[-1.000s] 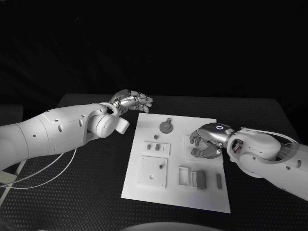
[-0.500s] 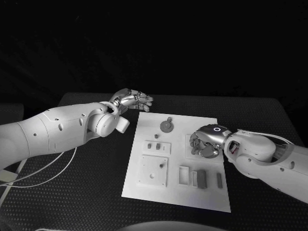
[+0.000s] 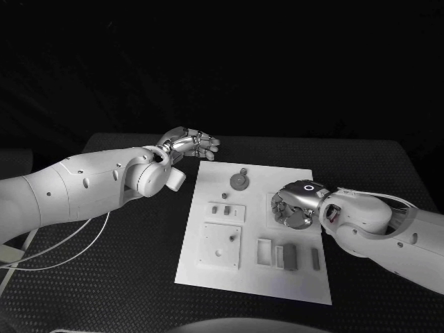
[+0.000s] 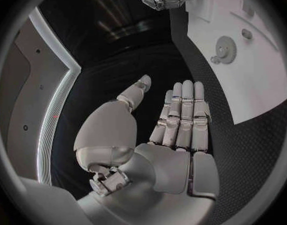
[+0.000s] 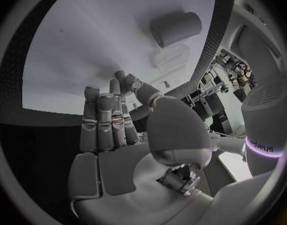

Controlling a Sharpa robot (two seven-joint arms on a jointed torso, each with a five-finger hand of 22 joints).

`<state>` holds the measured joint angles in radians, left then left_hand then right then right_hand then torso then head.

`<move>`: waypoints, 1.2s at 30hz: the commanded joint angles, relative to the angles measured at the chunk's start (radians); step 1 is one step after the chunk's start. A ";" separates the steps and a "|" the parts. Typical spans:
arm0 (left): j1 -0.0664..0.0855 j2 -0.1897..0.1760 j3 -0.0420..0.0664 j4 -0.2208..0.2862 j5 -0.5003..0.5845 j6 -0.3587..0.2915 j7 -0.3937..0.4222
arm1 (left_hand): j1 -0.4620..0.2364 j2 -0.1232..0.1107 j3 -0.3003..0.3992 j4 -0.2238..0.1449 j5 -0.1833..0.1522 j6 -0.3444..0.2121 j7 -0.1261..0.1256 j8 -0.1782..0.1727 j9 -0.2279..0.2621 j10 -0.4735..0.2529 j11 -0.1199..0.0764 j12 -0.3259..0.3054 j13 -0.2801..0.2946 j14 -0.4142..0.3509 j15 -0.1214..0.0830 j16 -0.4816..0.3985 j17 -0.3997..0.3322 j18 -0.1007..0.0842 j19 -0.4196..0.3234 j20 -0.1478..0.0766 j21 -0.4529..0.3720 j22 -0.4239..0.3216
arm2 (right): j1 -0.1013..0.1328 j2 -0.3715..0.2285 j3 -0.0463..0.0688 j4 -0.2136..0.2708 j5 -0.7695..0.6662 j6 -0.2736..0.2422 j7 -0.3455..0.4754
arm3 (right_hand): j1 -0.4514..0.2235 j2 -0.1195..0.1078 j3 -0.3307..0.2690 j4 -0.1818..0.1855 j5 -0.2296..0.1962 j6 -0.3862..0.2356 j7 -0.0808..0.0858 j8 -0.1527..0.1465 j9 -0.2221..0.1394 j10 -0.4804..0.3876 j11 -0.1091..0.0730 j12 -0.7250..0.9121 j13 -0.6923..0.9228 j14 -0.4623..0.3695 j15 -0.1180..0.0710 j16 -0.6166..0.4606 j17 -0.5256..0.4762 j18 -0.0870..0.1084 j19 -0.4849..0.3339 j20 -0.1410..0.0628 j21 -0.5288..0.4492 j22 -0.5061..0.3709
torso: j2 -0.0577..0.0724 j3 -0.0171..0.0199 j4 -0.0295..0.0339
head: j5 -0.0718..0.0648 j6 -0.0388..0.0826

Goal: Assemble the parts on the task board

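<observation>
The white task board lies in the middle of the black table. A round grey gear part sits at its far end. Small grey parts lie left of centre, and oblong parts lie near its front. My right hand hangs over the board's right side, fingers pointing down at it. In the right wrist view its fingers are curled in toward the thumb with nothing between them, and a grey cylinder part lies beyond. My left hand hovers off the board's far left corner, fingers straight and empty.
A square white plate with small holes is set in the board's left half. Black table surface surrounds the board on all sides. A thin white cable hangs under my left arm.
My right hand has crept a little left and toward the robot over the board. The left hand has stayed where it was.
</observation>
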<state>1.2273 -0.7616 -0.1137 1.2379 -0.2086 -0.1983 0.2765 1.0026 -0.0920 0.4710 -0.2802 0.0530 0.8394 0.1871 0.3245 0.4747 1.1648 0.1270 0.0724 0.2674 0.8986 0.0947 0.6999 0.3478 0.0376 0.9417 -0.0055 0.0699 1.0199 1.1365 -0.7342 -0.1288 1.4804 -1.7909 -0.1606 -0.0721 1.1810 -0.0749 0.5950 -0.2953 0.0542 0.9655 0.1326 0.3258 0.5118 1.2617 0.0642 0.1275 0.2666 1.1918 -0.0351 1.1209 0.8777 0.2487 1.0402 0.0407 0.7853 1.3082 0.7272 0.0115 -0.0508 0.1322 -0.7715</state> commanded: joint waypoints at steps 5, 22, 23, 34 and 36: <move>0.002 0.001 0.001 0.000 0.007 0.019 0.005 | 0.000 0.009 -0.006 0.002 -0.002 -0.003 -0.004 0.006 -0.002 0.003 -0.005 0.001 -0.001 0.003 0.003 -0.007 0.002 0.000 -0.002 0.004 0.000 -0.002 | -0.003 0.002 -0.002 0.004 -0.016 0.001 -0.009 | -0.007 0.019 -0.007 0.004 -0.005 0.011 -0.003 0.007 0.001 0.009 0.001 0.006 0.002 0.001 -0.009 -0.003 0.001 0.013 0.005 -0.004 0.006 0.006 | 0.000 -0.0004 -0.0004 | -0.001 -0.002; 0.002 0.003 0.001 -0.001 0.007 0.019 0.005 | -0.001 0.010 -0.007 0.002 -0.002 -0.004 -0.004 0.006 -0.003 0.002 -0.005 0.001 -0.001 0.003 0.003 -0.009 0.004 -0.001 -0.002 0.004 0.000 -0.002 | -0.003 -0.016 -0.002 0.027 -0.026 -0.067 -0.011 | -0.005 0.058 -0.015 0.002 -0.005 0.054 -0.020 0.031 0.021 0.058 -0.021 0.028 0.029 0.021 -0.031 -0.003 0.004 0.013 0.025 -0.014 0.009 0.008 | 0.000 0.0006 -0.0013 | -0.002 -0.002; 0.002 0.003 0.001 -0.001 0.007 0.019 0.005 | -0.001 0.010 -0.007 0.002 -0.002 -0.004 -0.004 0.006 -0.003 0.002 -0.005 0.001 -0.001 0.002 0.003 -0.009 0.004 -0.001 -0.002 0.004 0.000 -0.003 | -0.003 -0.019 -0.002 0.030 -0.023 -0.074 -0.010 | -0.005 0.058 -0.015 0.002 -0.004 0.054 -0.020 0.032 0.022 0.059 -0.022 0.028 0.031 0.022 -0.032 -0.003 0.004 0.013 0.026 -0.015 0.009 0.008 | 0.000 0.0006 -0.0013 | -0.002 -0.002; 0.001 0.003 0.001 -0.005 0.007 0.020 0.006 | -0.001 0.011 -0.007 0.002 -0.002 -0.005 -0.004 0.006 -0.003 0.002 -0.005 0.001 -0.001 0.002 0.003 -0.010 0.005 -0.001 -0.003 0.004 0.000 -0.003 | 0.000 -0.049 0.014 0.056 -0.001 -0.102 -0.003 | -0.004 0.056 -0.017 0.002 -0.004 0.058 -0.022 0.036 0.029 0.065 -0.025 0.031 0.039 0.028 -0.035 -0.003 0.005 0.013 0.031 -0.018 0.008 0.008 | -0.001 -0.0006 -0.0004 | -0.005 -0.002; 0.001 0.003 0.001 -0.005 0.007 0.020 0.006 | -0.001 0.011 -0.007 0.002 -0.002 -0.005 -0.004 0.006 -0.003 0.002 -0.005 0.001 -0.001 0.002 0.003 -0.011 0.005 -0.001 -0.003 0.004 0.000 -0.003 | 0.001 -0.054 0.019 0.061 0.007 -0.102 -0.002 | -0.004 0.056 -0.017 0.002 -0.004 0.058 -0.022 0.036 0.030 0.065 -0.026 0.031 0.040 0.029 -0.035 -0.003 0.005 0.013 0.032 -0.018 0.008 0.007 | -0.001 -0.0002 -0.0002 | -0.004 -0.001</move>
<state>1.2273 -0.7601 -0.1139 1.2320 -0.2076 -0.1922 0.2747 1.0026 -0.0920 0.4683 -0.2776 0.0530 0.8394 0.1871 0.3244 0.4729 1.1648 0.1269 0.0725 0.2674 0.8986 0.0947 0.6961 0.3516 0.0376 0.9417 -0.0055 0.0699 1.0183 1.1368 -0.7861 -0.1106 1.5374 -1.7948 -0.2454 -0.0831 1.1756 -0.0245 0.5846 -0.2942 0.0493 1.0031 0.1234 0.3436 0.5112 1.3225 0.0392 0.1545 0.3049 1.2169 -0.0674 1.1211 0.8810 0.2542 1.0669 0.0216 0.7900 1.3081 0.7264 0.0111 -0.0516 0.1275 -0.7730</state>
